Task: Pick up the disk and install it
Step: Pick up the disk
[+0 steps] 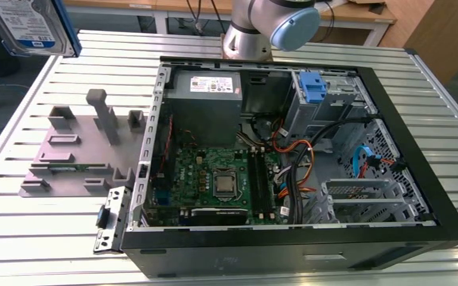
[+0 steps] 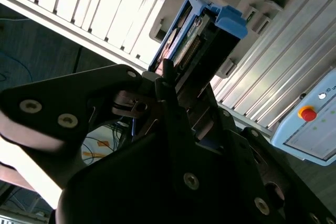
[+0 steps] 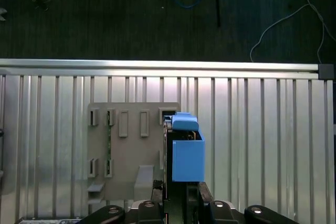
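1. The black metal fingers (image 2: 169,85) are clamped shut on one end of the flat silver-grey metal hard disk (image 2: 202,35) w/ white-and-blue label and blue plastic side rails. The far end juts free, prob. so it can lead into a bay.
2. In the exterior view the disk (image 1: 31,24) hangs in the air at that view's upper left. Its label faces the camera and it is well apart from the PC case and clear of the worktop, i.e. lifted but not yet installed.
3. In the first wrist view the disk (image 3: 188,153) is seen edge-on, blue rail uppermost, over one edge of the matt grey plastic fixture plate (image 3: 126,145).
4. The fixture plate has rectangular slots and upright posts, prob. to stand parts on edge where they can be gripped.
5. The worktop (image 1: 420,119) is ribbed aluminium, w/ long parallel shiny slats.
6. The black tower PC case (image 1: 293,250) lies on its side w/ the panel off, so the interior opens upward for access. Inside are:
   - a green motherboard (image 1: 213,173);
   - a grey power-supply box (image 1: 205,86) w/ white sticker;
   - a tall blue plastic clip (image 1: 312,89) beside perforated metal bays;
   - loose orange and black cables (image 1: 297,152).
7. The base of the silver arm (image 1: 249,36), w/ a pale blue joint cap, stands behind the case.
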`<state>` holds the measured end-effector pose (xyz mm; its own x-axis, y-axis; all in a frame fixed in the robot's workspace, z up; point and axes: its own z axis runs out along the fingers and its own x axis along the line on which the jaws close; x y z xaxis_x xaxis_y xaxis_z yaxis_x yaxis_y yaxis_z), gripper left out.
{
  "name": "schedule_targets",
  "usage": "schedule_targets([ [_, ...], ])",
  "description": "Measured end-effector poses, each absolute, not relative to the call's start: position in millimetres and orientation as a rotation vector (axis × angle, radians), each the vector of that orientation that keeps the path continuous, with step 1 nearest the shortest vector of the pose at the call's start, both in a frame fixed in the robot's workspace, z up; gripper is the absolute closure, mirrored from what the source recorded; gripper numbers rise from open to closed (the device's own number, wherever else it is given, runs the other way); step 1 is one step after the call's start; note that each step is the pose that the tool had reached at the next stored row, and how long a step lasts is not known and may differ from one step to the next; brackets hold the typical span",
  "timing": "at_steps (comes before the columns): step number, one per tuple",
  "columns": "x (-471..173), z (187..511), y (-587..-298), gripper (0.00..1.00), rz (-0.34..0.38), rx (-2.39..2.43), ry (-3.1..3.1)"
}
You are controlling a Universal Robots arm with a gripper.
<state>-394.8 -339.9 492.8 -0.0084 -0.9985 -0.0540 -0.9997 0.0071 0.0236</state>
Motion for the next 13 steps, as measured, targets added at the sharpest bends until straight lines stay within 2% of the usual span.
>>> schedule_targets([
  [13, -394.8, 523.9, -339.9, 0.65, 0.086, -2.197, 2.214],
])
